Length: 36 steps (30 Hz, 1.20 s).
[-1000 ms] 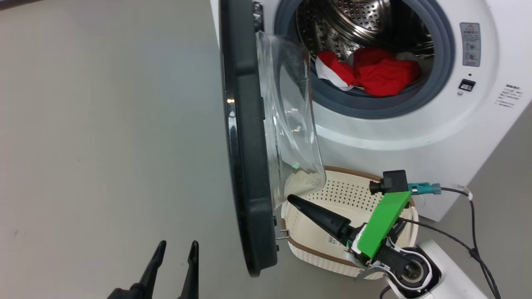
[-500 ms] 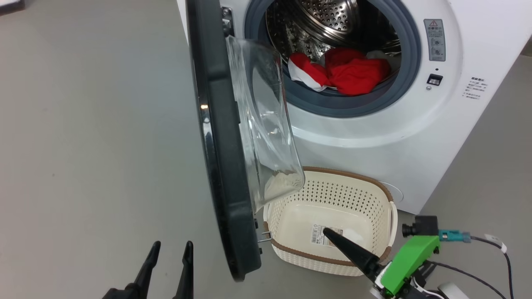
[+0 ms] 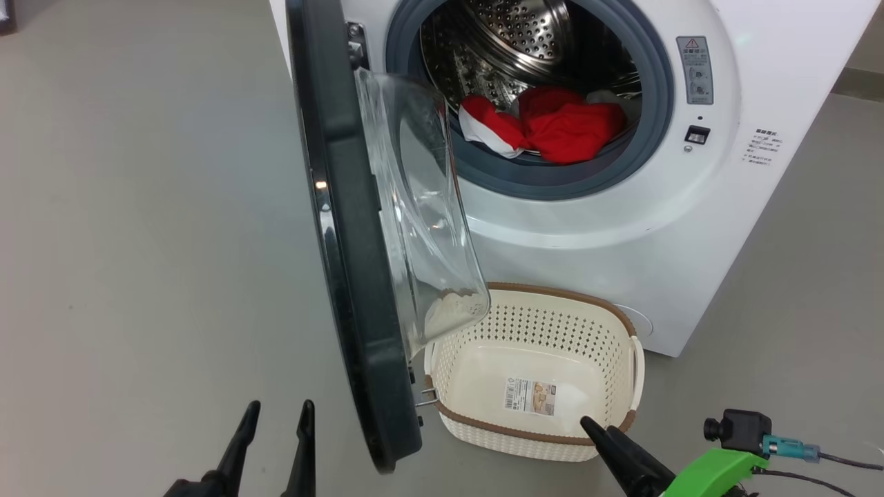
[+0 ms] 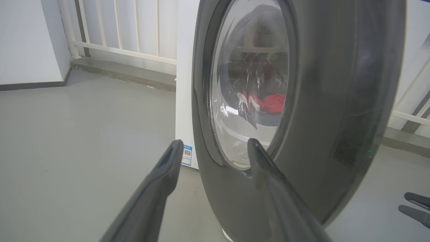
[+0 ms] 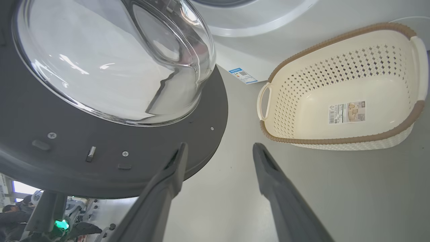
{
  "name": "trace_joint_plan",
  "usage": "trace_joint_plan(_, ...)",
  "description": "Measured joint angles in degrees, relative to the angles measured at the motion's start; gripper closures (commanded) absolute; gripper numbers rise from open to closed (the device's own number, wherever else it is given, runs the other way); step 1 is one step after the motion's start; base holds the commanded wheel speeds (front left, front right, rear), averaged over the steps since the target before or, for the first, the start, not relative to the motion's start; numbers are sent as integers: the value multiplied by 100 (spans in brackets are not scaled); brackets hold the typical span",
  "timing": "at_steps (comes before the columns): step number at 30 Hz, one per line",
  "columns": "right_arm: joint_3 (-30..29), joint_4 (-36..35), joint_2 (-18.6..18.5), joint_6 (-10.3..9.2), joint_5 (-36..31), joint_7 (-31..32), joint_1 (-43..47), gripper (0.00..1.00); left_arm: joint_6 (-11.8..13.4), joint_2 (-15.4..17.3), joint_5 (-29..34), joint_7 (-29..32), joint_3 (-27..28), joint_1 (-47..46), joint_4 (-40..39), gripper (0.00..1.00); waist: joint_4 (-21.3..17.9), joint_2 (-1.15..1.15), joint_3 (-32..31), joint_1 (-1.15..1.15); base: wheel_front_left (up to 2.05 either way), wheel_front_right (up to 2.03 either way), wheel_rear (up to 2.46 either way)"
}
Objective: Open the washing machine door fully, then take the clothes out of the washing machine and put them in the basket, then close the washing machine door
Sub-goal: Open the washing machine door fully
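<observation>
floor (image 3: 138, 207): grey and plain; it carries the washing machine and the basket.
washing machine (image 3: 621, 235): white, it stands at the far side of the floor, the drum opening faces the robot.
washing machine door (image 3: 345, 241): open, swung out towards the robot and seen nearly edge-on; its glass bowl bulges to the side of the basket.
basket (image 3: 539, 324): on the floor just in front of the machine, under the drum opening, close beside the lower edge of the door; a label lies on its bottom.
clothes (image 3: 566, 131): red with white, in a heap low in the drum, against the grey seal.
left end effector (image 3: 280, 404): fingers apart, holds nothing, near the outer side of the door.
right end effector (image 5: 220, 145): fingers apart, holds nothing, well above the floor, a little short of the near rim of the basket.
</observation>
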Motion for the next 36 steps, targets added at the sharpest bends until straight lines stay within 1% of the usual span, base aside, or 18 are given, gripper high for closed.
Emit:
trace_joint_plan(6,469,254,-297,0,-566,-1099,-59,0,0,0,0,0,57,34,5,0,-71,0,-39,0,0,0,0)
trace_joint_plan(10,566,438,-413,0,-1059,-1314,-220,0,-5,0,0,0,73,83,27,0,-88,0,-25,0,0,0,0)
trace_joint_plan(12,291,435,-381,1,-1428,-1316,-229,0,-5,0,1,0,86,84,26,0,-97,0,-19,0,0,0,0)
trace_joint_plan(15,-177,367,-335,1,-2236,-1318,-199,0,-5,0,1,0,91,84,27,0,-98,0,-8,0,0,0,0)
trace_joint_plan(21,-1147,-40,119,1,-3646,-1319,235,0,-7,0,9,0,97,85,33,0,-95,0,0,0,0,0,0)
trace_joint_plan(25,-1612,-313,350,1,-4417,-1319,516,0,-7,0,9,0,101,85,35,0,-92,0,1,0,0,0,0)
trace_joint_plan(30,-2135,-628,643,1,-5083,-1319,795,0,-14,0,33,0,107,85,33,0,-95,0,-12,0,0,0,0)
trace_joint_plan(34,-2350,-748,817,1,-5397,-1321,986,0,-18,0,53,0,108,86,33,0,-89,0,-20,0,0,0,0)
trace_joint_plan(36,-2413,-784,870,1,-5465,-1328,1056,0,-58,0,53,0,107,86,32,0,-83,0,-12,0,0,0,0)
